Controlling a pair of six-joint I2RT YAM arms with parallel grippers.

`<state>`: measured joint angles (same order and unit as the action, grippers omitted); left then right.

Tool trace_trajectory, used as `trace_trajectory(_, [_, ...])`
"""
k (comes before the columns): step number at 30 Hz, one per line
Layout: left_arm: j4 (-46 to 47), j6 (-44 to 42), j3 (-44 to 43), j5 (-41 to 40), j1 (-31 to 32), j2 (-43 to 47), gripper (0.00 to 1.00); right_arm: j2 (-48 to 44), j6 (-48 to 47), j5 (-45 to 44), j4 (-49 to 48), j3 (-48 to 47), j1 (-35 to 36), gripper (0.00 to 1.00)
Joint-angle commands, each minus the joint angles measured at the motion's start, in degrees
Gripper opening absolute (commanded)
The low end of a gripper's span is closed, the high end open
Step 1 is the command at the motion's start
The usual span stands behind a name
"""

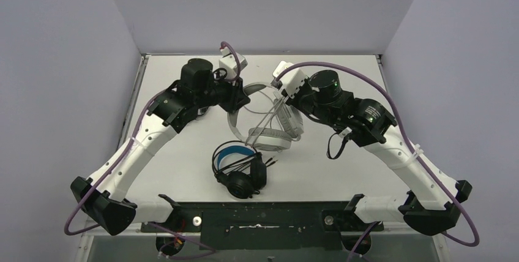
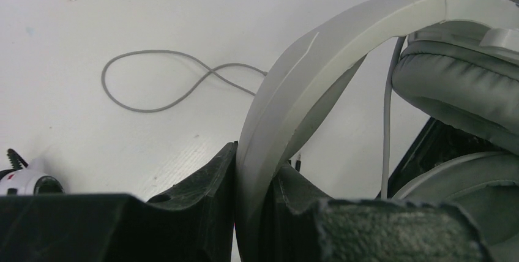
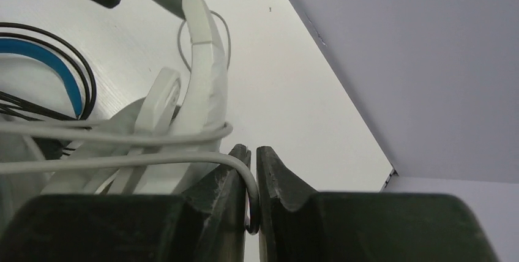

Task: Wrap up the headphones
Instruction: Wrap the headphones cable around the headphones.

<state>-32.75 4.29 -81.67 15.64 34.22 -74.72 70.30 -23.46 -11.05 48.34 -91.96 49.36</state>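
Out in the middle of the counter (image 1: 355, 170), the left fingers (image 2: 196, 182) are squeezed tight on the white headset's (image 1: 278, 133) headband (image 2: 318, 72), with a grey ear pad (image 2: 453, 84) sitting close beside them. Right fingers (image 3: 284, 176) are pretty much closed too, pinching a pale cable (image 3: 153, 161) between the tips, and it runs back across to the white headset. Black headset (image 1: 238, 173) with the blue-lined band is lying on the counter nearer the arm bases, just beside the white one and apart from both arms.
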Motion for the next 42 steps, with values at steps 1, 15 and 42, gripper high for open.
trace_trajectory(1, [4.46,0.10,1.82,11.73,0.37,5.00,0.00,1.87,-1.10,1.15,-6.53,-2.50,-3.44,0.12])
trace_trajectory(15, [14.22,18.67,5.89,24.04,0.15,8.60,0.00,1.40,5.41,24.95,-18.50,14.59,-14.34,0.30])
trace_trajectory(42, [-2.45,31.87,-13.25,16.24,-2.54,5.12,0.00,22.50,45.57,44.04,-82.29,32.47,-19.72,0.75])
